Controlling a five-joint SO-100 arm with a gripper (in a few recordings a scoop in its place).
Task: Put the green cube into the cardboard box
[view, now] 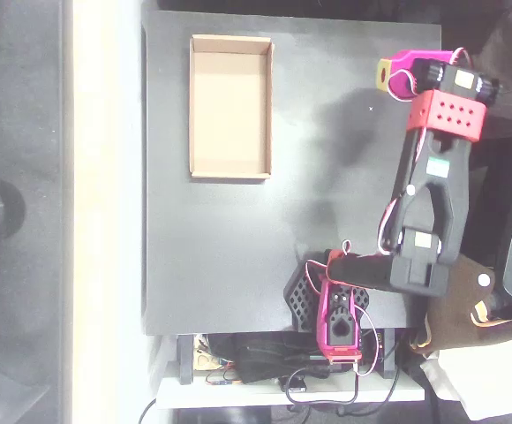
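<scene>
Gripper (392,74) seems clamped on the green cube (385,76), near the table's (238,265) top-right corner in the overhead view.
Arm folded back over the right edge, fingers pointing left. Cardboard box (230,170) sits well apart, upper left, empty. Best to carry the cube high over the wall, release mid-tray.

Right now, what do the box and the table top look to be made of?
The cardboard box: tan, matte, thin low walls with folded corners, so it looks like plain cardboard. The table: flat, dark, dull surface with a faint sheen; possibly painted board or laminate, can't tell which.
</scene>
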